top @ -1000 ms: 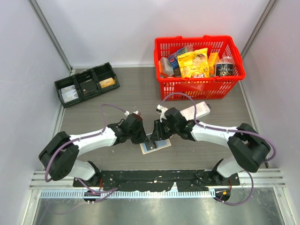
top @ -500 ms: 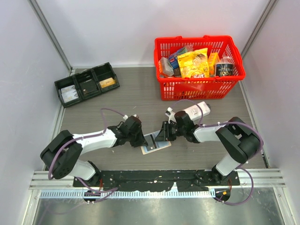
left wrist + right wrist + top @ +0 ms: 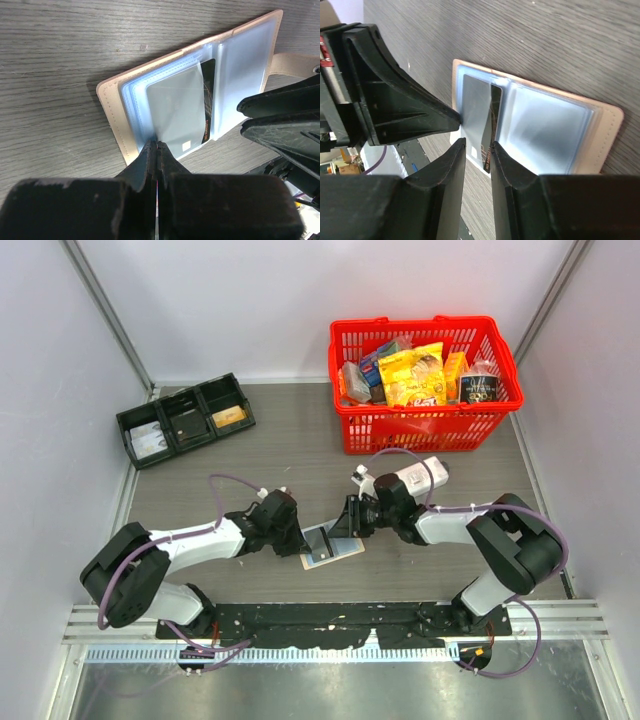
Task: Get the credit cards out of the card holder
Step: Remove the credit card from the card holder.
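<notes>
The card holder (image 3: 336, 549) lies open on the table between both arms, a tan cover (image 3: 112, 105) with translucent blue sleeves (image 3: 545, 130). One dark credit card (image 3: 208, 100) sits in a sleeve, its end sticking out (image 3: 494, 107). My left gripper (image 3: 157, 144) is shut, pinching the near edge of a lifted clear sleeve page; from above it sits at the holder's left side (image 3: 300, 538). My right gripper (image 3: 476, 145) is low over the holder's far side (image 3: 345, 527), jaws a little apart. The dark card's edge lies between them, against the right-hand finger (image 3: 496, 150).
A red basket (image 3: 430, 430) full of packets stands at the back right. A black three-compartment tray (image 3: 127, 440) is at the back left. A white oblong object (image 3: 422, 475) lies just behind the right arm. Grey walls close both sides.
The left gripper closed on the sleeve edge and slid slightly left. The right gripper stayed over the holder and sank a little, its jaws narrowing slightly.
</notes>
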### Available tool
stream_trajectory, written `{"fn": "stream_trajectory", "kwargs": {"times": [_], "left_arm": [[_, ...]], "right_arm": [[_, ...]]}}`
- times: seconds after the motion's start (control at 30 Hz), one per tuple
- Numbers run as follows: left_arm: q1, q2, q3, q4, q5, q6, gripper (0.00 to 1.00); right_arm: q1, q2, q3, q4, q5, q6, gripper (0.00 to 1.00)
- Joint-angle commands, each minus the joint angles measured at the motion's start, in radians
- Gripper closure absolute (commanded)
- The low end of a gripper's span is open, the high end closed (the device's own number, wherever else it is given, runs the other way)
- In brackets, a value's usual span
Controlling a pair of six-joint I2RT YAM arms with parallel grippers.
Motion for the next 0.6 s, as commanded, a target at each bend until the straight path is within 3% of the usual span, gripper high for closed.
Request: {"fn": "stream_trajectory", "kwargs": {"times": [0.0,0.57], "left_arm": [[0.005,0.017,-0.011,-0.033,-0.016,0.008,1.0],[0.013,0.029,-0.028,-0.024,0.001,-0.001,1.0]], "right_arm": [[0.001,0.004,0.028,0.106,-0.048,0.009,0.69],[-0.004,0.208,-0.073,0.381,-0.12,0.057,0.75]]}}
